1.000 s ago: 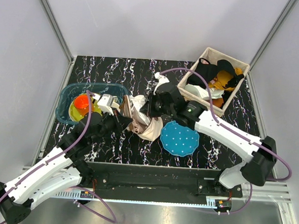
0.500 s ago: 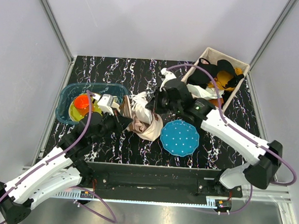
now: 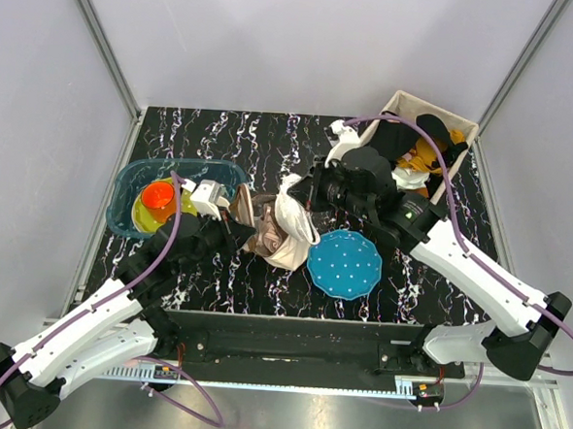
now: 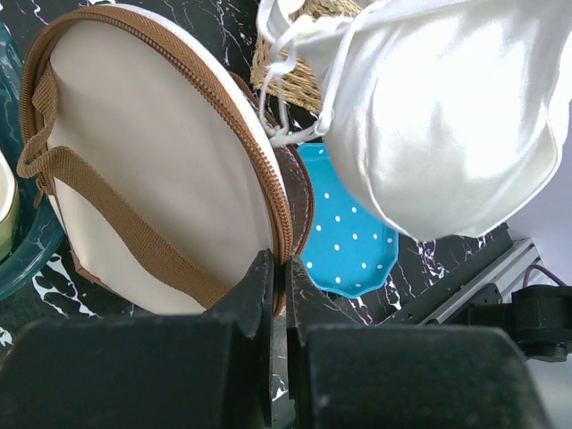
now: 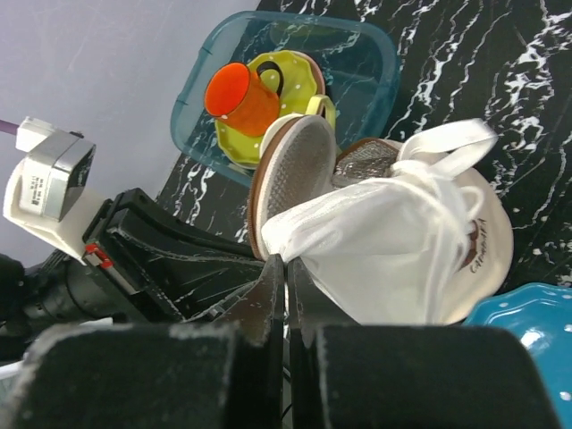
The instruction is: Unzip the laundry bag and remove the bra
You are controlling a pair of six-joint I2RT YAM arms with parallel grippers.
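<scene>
The cream laundry bag (image 4: 152, 170) with brown zip trim and strap stands on edge, unzipped; its mesh-lined half (image 5: 295, 170) gapes open. My left gripper (image 4: 279, 268) is shut on the bag's zip rim; from the top view it (image 3: 235, 233) sits just left of the bag (image 3: 263, 240). My right gripper (image 5: 286, 268) is shut on the pale satin bra (image 5: 393, 250), which hangs from it with straps trailing. In the top view the right gripper (image 3: 296, 191) holds the bra (image 3: 294, 225) above and right of the bag. The bra (image 4: 438, 116) does not yet hang clear of the bag's rim.
A blue white-dotted disc (image 3: 345, 265) lies right of the bag. A teal bin (image 3: 171, 193) with an orange cup (image 3: 155, 197) and a yellow dish stands at the left. A cream basket (image 3: 407, 154) with black and mustard clothes stands at the back right.
My right gripper has moved up and to the right, drawing the bra out of the bag. My left gripper has kept its hold on the bag's rim.
</scene>
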